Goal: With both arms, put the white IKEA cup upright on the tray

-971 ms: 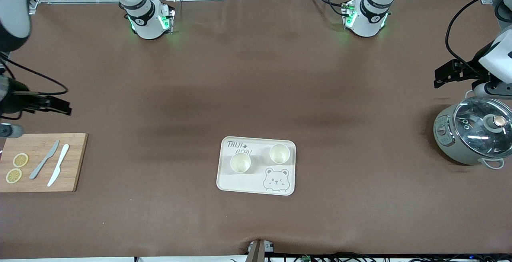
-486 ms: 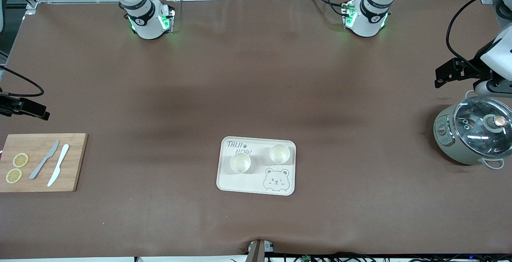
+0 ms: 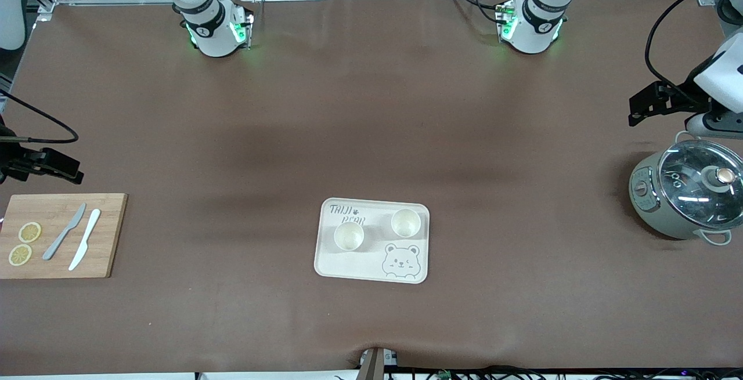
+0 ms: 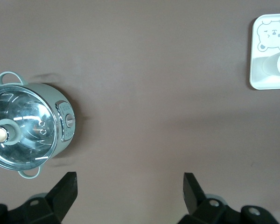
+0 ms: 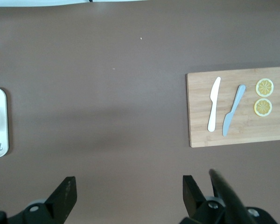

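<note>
Front view: two white cups stand upright on the tray, at the counter's middle, low toward six o'clock. The left pincer hangs at three o'clock above the pot; the right pincer hangs at nine o'clock by the one cutting board, which carries two knives and two lemon slices. Both arms sit about equally far from the tray.

Left wrist view: the fingers stand apart, empty; the tray lies at two o'clock, well apart.

Right wrist view: the fingers stand apart, empty; the tray's edge shows at nine o'clock. The job looks done.
</note>
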Action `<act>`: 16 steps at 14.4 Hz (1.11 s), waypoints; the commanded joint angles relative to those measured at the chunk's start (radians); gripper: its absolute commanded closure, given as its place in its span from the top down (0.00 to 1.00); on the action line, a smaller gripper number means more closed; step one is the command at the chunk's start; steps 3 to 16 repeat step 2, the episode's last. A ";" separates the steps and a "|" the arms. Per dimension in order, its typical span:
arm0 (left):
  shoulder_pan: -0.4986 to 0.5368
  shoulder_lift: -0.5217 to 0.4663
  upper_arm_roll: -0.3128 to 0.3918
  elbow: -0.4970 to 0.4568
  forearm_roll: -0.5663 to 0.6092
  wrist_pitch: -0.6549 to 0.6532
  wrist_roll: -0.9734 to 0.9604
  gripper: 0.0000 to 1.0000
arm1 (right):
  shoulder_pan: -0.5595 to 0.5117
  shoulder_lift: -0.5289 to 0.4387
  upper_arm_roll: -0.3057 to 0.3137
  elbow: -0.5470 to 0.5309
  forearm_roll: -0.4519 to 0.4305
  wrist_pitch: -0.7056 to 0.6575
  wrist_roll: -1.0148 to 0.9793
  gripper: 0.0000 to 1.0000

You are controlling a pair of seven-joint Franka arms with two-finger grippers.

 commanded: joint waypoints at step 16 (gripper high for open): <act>0.000 -0.012 -0.005 0.001 0.006 0.002 0.000 1.00 | -0.008 -0.002 0.003 -0.001 0.018 0.013 -0.003 1.00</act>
